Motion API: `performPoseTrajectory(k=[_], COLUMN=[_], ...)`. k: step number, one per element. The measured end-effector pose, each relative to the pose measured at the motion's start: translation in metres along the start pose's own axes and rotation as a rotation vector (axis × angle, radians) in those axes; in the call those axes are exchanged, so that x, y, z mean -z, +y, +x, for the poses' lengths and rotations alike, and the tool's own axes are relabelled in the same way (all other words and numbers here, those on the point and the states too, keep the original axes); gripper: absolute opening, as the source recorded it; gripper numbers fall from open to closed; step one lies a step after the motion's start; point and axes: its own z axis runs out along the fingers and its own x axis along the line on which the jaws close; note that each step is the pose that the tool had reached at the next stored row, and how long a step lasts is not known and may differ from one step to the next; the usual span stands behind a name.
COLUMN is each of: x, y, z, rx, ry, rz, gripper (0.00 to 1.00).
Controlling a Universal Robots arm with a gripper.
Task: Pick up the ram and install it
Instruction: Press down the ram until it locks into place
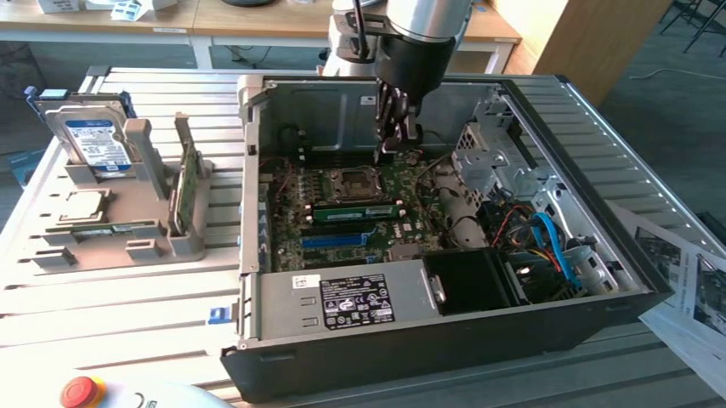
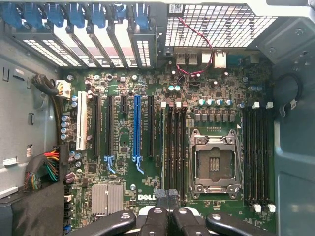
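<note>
Green ram (image 1: pixel 354 212) stands in its slot; shut, empty jaws hover above.

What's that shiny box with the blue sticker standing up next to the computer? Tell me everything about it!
That is a hard drive: a flat, silver, metal-looking box with a blue-and-white label on its broad face. It stands upright on a narrow edge, tucked into a slot of the grey holder, the one thing seen touching it. The holder rests on the slatted table at the exterior view's left. The drive is beside the open computer case but apart from it.
</note>
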Motion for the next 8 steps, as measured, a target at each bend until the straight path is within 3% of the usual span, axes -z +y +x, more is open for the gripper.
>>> performPoseTrajectory(k=[2, 8], x=[0.0000, 0.0000], y=[0.0000, 0.0003], z=[0.0000, 0.0000], rx=[0.000, 0.000], ry=[0.0000, -0.0003], rz=[0.0006, 0.0135], gripper=[0.10, 0.10])
